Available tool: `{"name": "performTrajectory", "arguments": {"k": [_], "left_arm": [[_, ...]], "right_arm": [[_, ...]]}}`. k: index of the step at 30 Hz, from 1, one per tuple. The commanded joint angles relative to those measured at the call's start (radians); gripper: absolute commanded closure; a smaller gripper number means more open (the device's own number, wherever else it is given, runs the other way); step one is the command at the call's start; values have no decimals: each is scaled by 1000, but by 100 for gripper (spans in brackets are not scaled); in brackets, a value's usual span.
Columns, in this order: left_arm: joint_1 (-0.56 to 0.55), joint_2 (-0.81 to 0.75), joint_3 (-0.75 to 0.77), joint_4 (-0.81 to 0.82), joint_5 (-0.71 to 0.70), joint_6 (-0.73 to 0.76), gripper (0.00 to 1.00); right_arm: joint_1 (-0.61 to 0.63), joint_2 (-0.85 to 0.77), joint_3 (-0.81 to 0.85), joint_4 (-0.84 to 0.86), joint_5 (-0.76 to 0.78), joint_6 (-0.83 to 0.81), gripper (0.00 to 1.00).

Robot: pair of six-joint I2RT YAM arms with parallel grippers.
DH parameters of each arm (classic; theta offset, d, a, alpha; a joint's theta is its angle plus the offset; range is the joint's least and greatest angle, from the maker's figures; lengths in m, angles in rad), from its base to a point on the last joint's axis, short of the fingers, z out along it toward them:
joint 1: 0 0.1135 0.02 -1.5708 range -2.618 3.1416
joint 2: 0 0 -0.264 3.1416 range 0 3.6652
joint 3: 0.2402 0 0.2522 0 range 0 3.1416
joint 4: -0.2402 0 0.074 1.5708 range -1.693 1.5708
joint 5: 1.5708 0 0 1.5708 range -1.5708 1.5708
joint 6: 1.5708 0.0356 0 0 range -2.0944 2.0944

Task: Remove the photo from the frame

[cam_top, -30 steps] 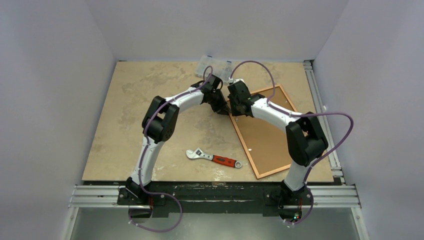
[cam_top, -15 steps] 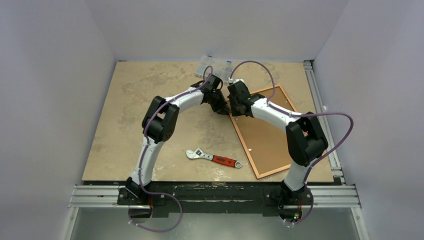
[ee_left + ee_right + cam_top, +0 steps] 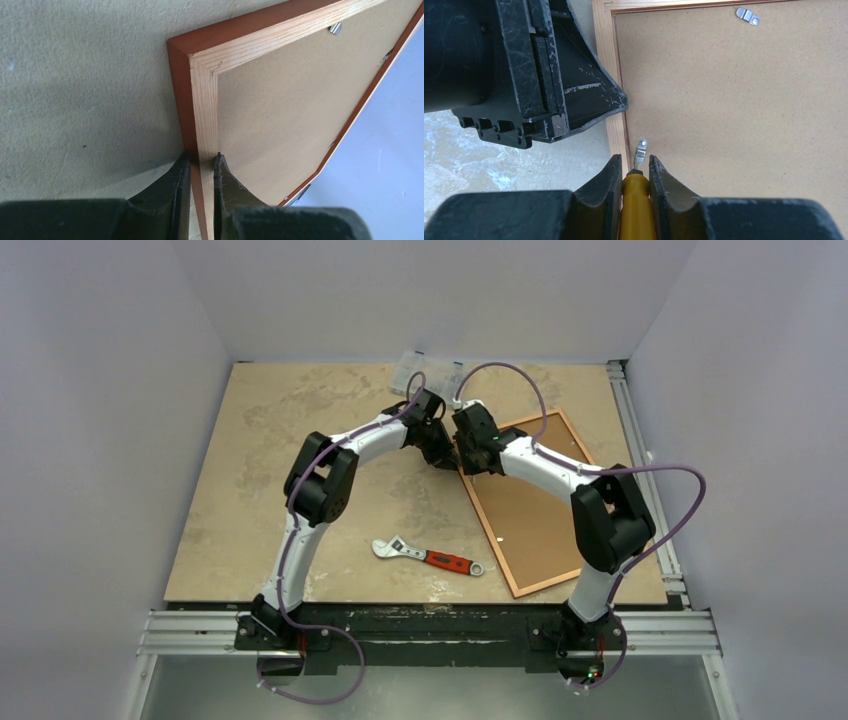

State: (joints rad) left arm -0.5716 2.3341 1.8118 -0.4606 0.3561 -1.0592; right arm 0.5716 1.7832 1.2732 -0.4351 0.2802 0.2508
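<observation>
Left gripper (image 3: pixel 202 156) is nearly closed and pinches the left rail of the frame (image 3: pixel 202 100). One finger sits outside the red-orange edge and the other on the pale wood inside it. Right gripper (image 3: pixel 634 162) is clamped tight on a yellow-handled tool (image 3: pixel 636 200), whose tip meets a small metal tab (image 3: pixel 640 149) at the rail, low in the middle of the right wrist view.

The frame lies face down at the right centre of the overhead view, with its brown backing board (image 3: pixel 734 100) facing up. The photo itself is hidden, presumably beneath that board.

The frame looks thin, light and stiff, so it would likely slide on the table (image 3: pixel 300 440) unless pinned by its rail, as it is here. The photo is probably a limp sheet that creases easily. It is best taken by a bare edge or corner once the tabs are turned and the board is lifted away.
</observation>
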Motion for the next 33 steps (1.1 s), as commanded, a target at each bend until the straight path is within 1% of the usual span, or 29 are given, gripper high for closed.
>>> {"name": "performTrajectory", "arguments": {"k": [1,6,9,12,16,22,23,24,25,26,28,31,33], "left_arm": [[6,26,25,23,-17,-9,100],[5,27,26,21,-17,-10,100],[6,27,27,21,-17,-10,100],[5,27,30,19,-16,-7,100],[4,36,49,2,-9,2,100],[3,54,92,-31,7,48,100],[4,58,103,-39,14,67,96],[6,58,106,-43,20,77,90],[8,53,106,-41,28,88,82],[9,42,104,-38,43,100,72],[8,13,95,-39,57,134,58],[0,-59,50,-42,63,166,47],[-9,-116,-12,-20,82,167,40]], "right_arm": [[2,-3,9,-96,85,-37,100],[2,-12,-1,-85,91,-35,100],[6,-64,-25,-53,28,-34,100],[6,-126,-34,-67,48,-4,100],[6,-253,-79,-98,62,26,100],[5,-456,-247,-102,30,111,100],[5,-486,-277,-100,20,127,100],[4,-517,-306,-93,7,142,100],[5,-546,-337,-89,-5,157,100],[5,-577,-360,-88,-13,170,100],[4,-616,-399,-97,-19,189,100],[4,-668,-441,-119,-4,214,100],[4,-702,-459,-137,2,232,100]]}}
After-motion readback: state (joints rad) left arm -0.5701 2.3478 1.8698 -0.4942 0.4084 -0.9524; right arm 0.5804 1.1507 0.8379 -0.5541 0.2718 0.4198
